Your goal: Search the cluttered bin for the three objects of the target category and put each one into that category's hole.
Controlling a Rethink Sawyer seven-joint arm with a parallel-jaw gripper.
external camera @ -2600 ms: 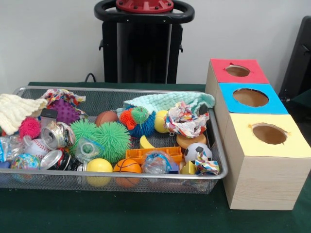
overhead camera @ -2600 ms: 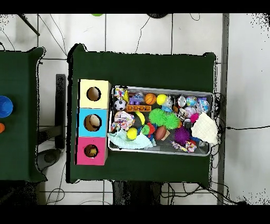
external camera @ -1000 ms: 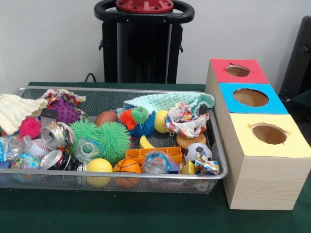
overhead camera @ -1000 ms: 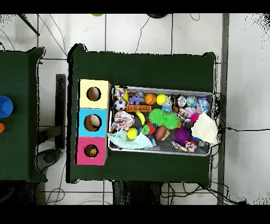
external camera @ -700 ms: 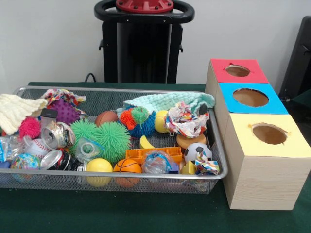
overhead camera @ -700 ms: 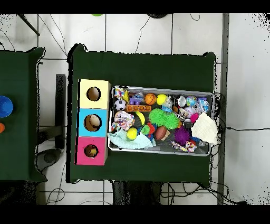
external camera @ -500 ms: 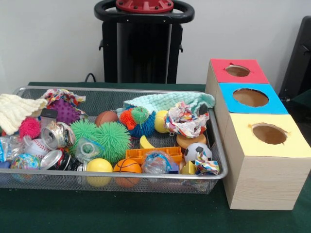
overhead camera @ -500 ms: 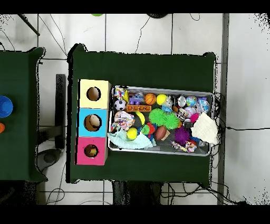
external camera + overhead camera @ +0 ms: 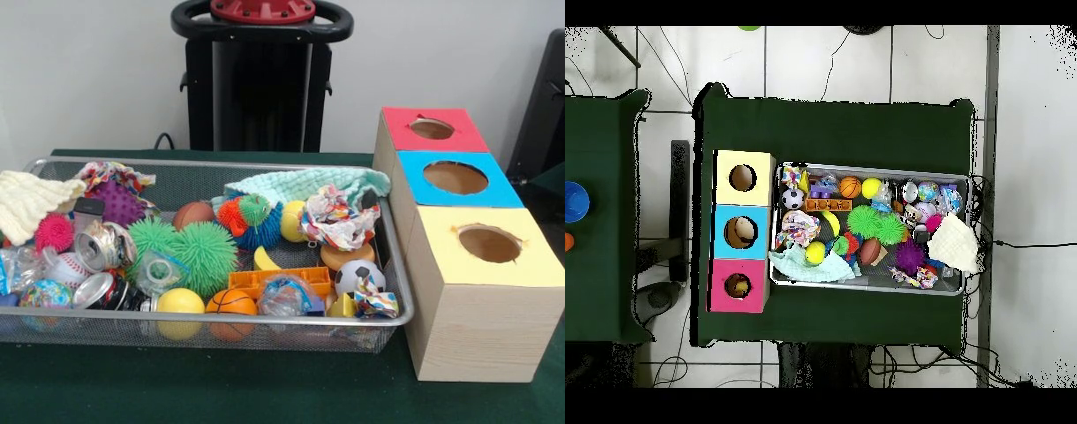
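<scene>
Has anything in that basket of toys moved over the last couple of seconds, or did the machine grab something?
Nothing visibly changed. The wire basket holds the same jumble, with the soccer ball and green spiky ball where they were. The three-hole box is unmoved, and the tool does not show in either view.

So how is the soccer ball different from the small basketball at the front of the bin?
The soccer ball is white with black patches; the basketball is orange with black lines. The soccer ball lies near the bin's end by the boxes; the basketball lies further from them, beside a yellow ball. Both are small round balls, similar in size.
</scene>
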